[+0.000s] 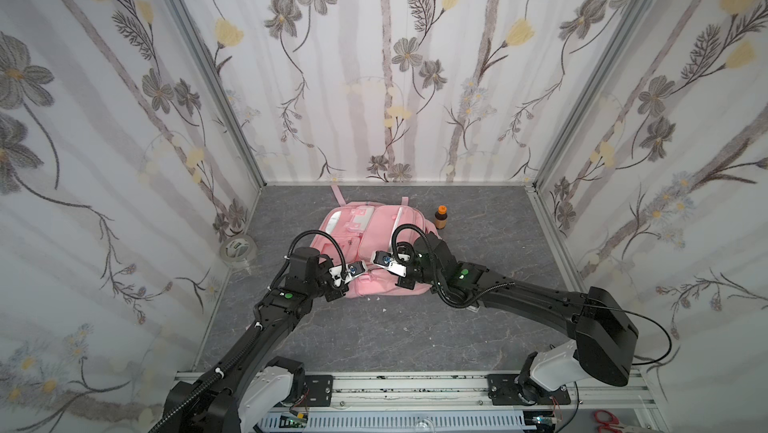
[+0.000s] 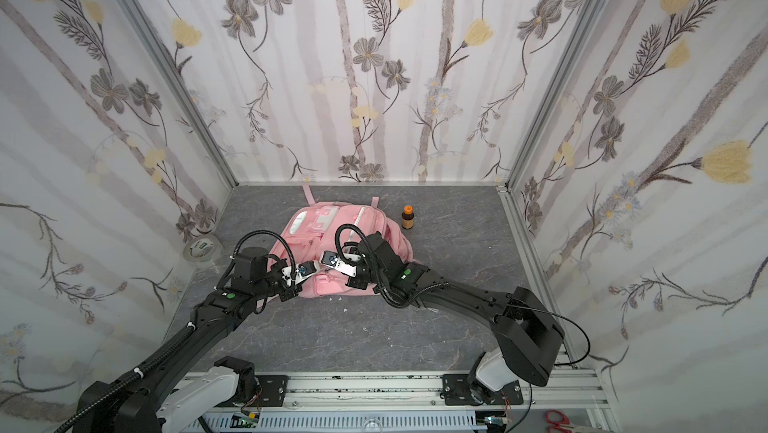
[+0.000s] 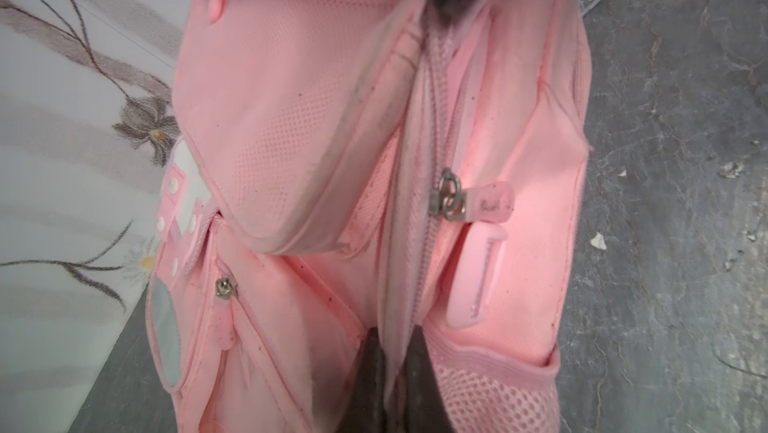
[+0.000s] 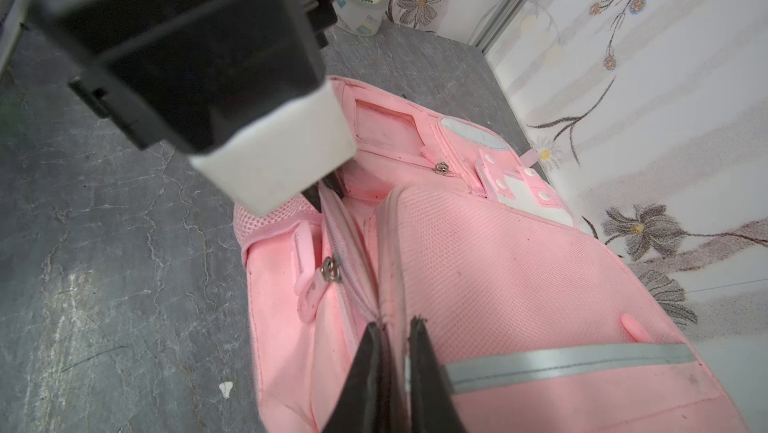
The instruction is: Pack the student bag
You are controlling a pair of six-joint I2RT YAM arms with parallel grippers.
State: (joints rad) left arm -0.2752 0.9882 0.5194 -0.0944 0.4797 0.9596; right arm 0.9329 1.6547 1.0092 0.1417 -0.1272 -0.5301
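Left pincer (image 3: 395, 337) and right pincer (image 4: 395, 327) each pinch shut on the zip seam (image 3: 432, 119) of the bag (image 1: 376, 231), slider (image 3: 446, 196) between them, likely tautening it for unzipping

I get bright, soft, even light; only faint shadows lie on the table (image 1: 374, 339). Both top views bow near their edges. Up close, both wrist views show the student bag (image 3: 270, 119).

A robot lab booth: aluminium posts (image 1: 220, 98), floral wallpaper panels (image 1: 374, 77), arms (image 1: 540, 302) bolted to a metal rail (image 1: 415, 387).
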